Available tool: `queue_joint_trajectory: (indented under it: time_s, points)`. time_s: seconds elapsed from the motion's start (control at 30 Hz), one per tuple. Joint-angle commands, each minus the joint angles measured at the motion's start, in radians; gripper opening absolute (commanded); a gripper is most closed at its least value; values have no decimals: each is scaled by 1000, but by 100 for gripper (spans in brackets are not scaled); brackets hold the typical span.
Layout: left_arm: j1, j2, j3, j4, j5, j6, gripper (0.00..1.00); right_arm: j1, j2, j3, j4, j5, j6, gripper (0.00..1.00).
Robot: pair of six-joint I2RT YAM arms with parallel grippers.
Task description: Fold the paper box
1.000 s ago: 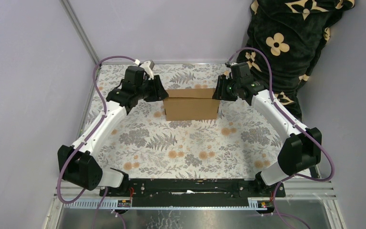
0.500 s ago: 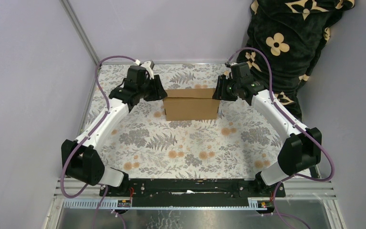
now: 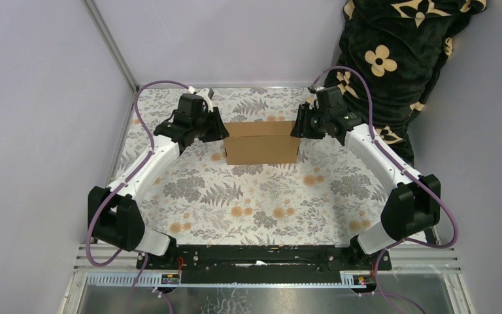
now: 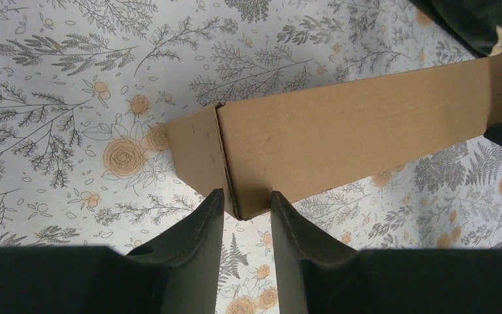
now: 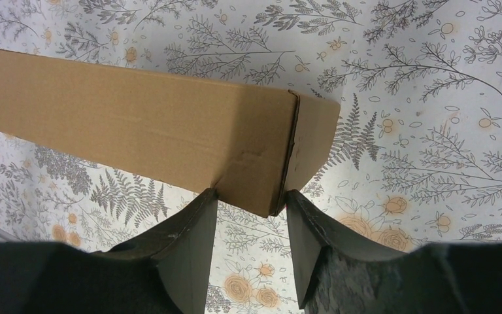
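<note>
The right gripper (image 3: 296,129) clamps the paper box (image 3: 262,148) at its 3 o'clock end. The left gripper (image 3: 225,131) seemingly pinches the 9 o'clock corner.

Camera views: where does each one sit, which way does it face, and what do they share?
Top: above and behind the arm bases, looking down over the flowered table; both arms, left pincer and right pincer show.
Left wrist: on the left arm, looking down past its fingers at the left end of the box.
Right wrist: likewise on the right arm, its fingers straddling the right end.
Shared: all three show the box.
</note>
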Motion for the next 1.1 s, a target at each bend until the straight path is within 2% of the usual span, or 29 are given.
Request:
queue_joint_trajectory:
  time_s: [0.0,0.17,0.4,0.7,0.9,1.07]
  points:
    - [7,36,-77,-14,-94,-5,36,-2,34,-38,-75,9,-24,49]
    - [7,39,-124,3,-105,-11,31,-2,28,-24,-80,7,-25,49]
    - [7,34,-100,-8,-105,0,31,-7,-4,37,-93,30,-26,58]
    - [7,31,-99,-8,-96,3,30,-21,-32,95,-86,45,-16,61]
    - [7,31,-99,-8,-94,3,29,-32,-10,158,-104,75,-12,59]
    - [7,31,-95,-7,-92,4,29,-34,26,191,-123,104,-21,49]
